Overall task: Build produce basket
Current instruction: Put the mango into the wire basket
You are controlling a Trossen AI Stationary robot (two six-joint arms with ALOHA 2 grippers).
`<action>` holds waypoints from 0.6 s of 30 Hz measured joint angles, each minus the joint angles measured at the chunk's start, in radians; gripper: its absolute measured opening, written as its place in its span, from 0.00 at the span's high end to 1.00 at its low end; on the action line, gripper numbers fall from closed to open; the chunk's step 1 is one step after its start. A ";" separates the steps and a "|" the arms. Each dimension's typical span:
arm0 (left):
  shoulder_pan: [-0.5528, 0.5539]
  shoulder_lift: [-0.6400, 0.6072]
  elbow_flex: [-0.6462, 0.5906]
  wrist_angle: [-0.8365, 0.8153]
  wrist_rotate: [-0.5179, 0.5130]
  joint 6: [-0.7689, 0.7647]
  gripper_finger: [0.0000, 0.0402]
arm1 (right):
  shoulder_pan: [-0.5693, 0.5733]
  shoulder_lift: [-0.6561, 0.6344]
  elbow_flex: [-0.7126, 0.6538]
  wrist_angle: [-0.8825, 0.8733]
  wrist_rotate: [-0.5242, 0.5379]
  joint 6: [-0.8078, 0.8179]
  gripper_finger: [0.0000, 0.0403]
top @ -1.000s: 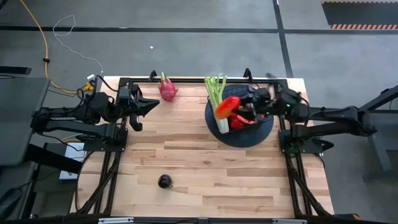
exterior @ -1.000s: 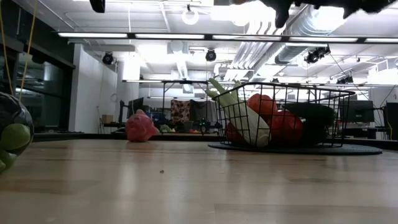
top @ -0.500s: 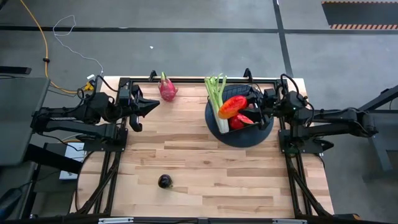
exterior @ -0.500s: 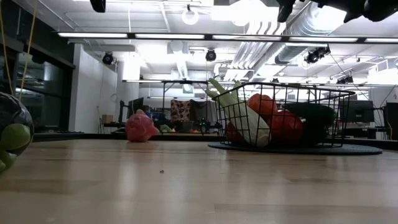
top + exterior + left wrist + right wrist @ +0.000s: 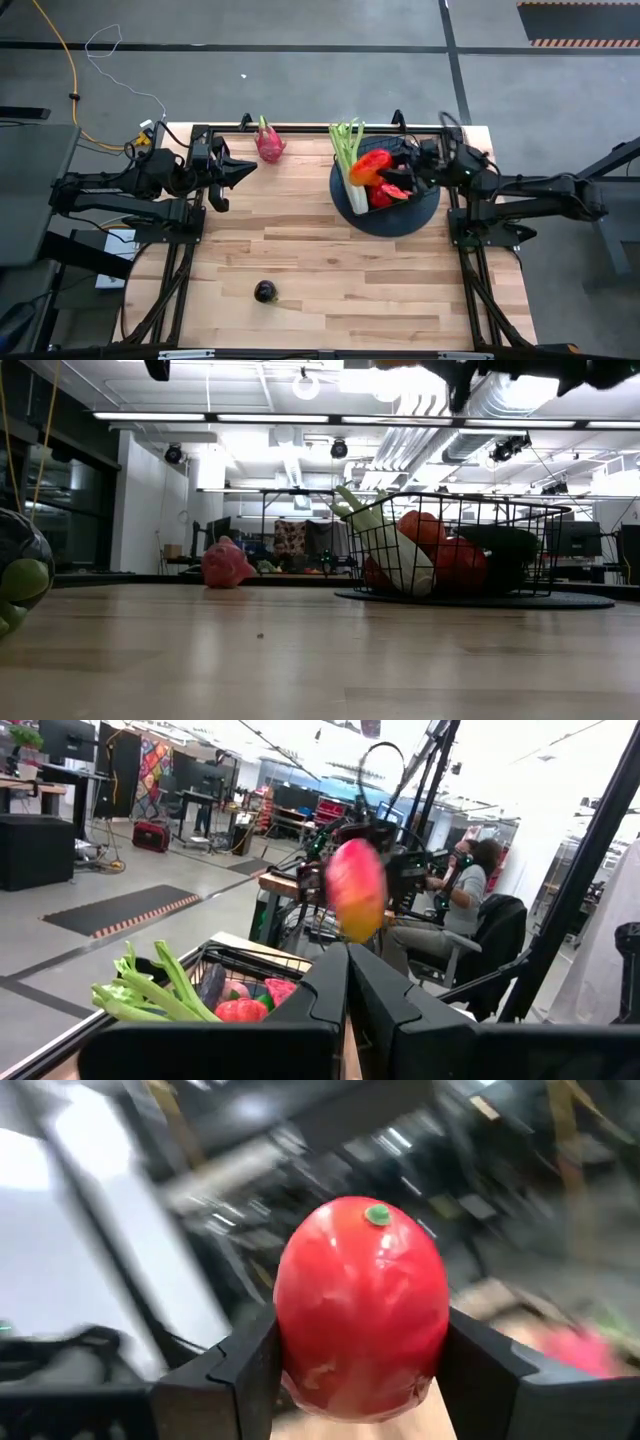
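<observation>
Wooden-plank table [image 5: 330, 270] on a grey workshop floor; beyond it, a lit hall with desks, monitors and a seated person [image 5: 462, 890].

Around the work area:
- Dark round mat [image 5: 425, 215] at about 2 o'clock from table centre, carrying the black wire basket [image 5: 540, 550].
- Inside the basket: green celery [image 5: 347, 150] leaning over the 9 o'clock rim, red round fruits [image 5: 425, 532], a dark item [image 5: 505, 545] at the far side.
- Pink dragon fruit [image 5: 269, 142] on the bare table at 11 o'clock, well apart from the basket.
- Dark round fruit [image 5: 265, 291] alone at 7 o'clock, near the front edge.

Arm poses:
- Right gripper [image 5: 360, 1370]: arm reaching in from 3 o'clock, raised above the basket rim, fingers clamped on both sides of the red-orange mango [image 5: 360, 1305].
- Left gripper [image 5: 348, 1010]: parked at the 10 o'clock corner, pointing toward the basket, fingers pressed together, nothing between them.
</observation>
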 joint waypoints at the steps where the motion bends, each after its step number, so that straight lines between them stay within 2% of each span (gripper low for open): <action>1: 0.000 0.000 0.000 0.000 0.000 0.000 1.00 | -0.008 0.001 0.025 -0.094 0.027 0.011 0.49; 7: 0.000 0.000 0.000 0.000 0.001 0.000 1.00 | -0.027 0.071 0.333 -0.953 0.202 -0.032 0.49; 10: 0.000 0.000 0.000 0.000 0.001 0.000 1.00 | -0.027 0.152 0.489 -1.290 0.294 -0.074 0.49; 14: 0.000 0.000 0.000 0.000 0.001 0.000 1.00 | -0.027 0.267 0.621 -1.565 0.361 -0.179 0.49; 18: 0.000 0.000 0.000 -0.001 0.001 0.000 1.00 | -0.027 0.353 0.665 -1.637 0.402 -0.283 0.49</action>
